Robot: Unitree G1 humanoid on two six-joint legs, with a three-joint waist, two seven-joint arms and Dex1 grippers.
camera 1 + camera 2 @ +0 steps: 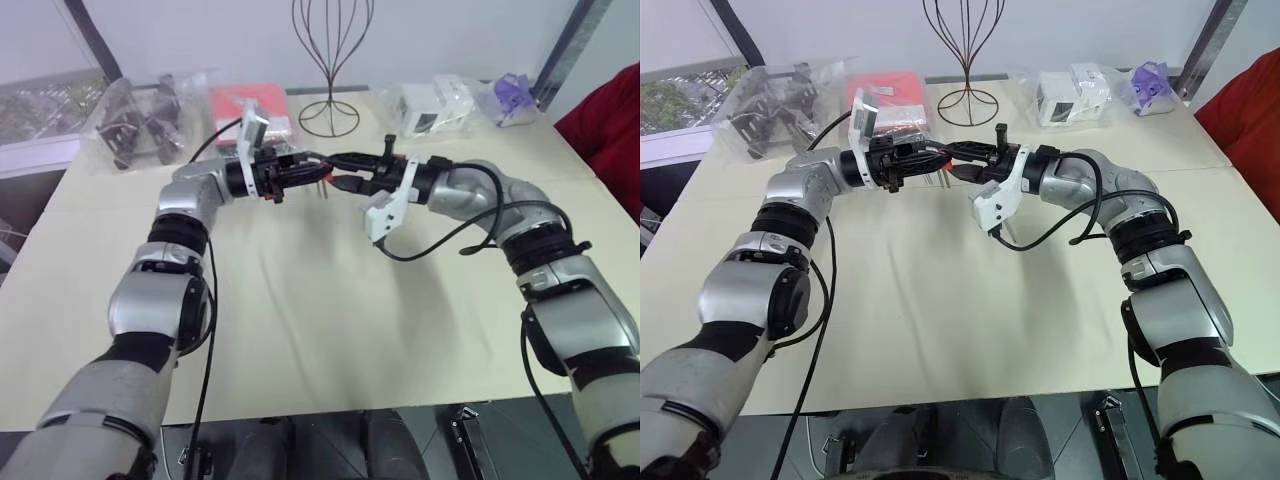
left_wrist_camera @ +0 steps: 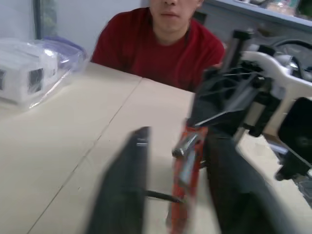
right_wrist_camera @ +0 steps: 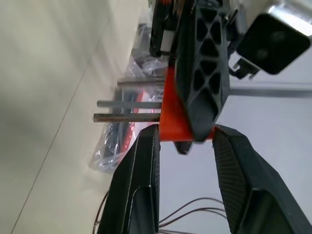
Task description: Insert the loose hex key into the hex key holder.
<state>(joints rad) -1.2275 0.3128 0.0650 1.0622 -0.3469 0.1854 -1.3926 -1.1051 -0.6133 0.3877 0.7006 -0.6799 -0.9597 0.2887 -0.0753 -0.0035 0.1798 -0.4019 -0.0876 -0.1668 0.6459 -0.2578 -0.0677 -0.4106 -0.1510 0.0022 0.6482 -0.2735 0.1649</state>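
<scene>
Both grippers meet mid-air above table, frame centre: right gripper pinching holder; left gripper partly open around holder.

Pretty even, bright daylight-ish lighting is seen across the cream counter in both head views, with light apparently coming from the window at the far left. Only soft, faint shadows are cast under the arms, no harsh glare. The far corners are bent a bit by lens distortion. The left wrist view is smeared with blur, its near black fingers especially soft. In the right wrist view, the foreground is kept fairly sharp while the background is washed out.
</scene>
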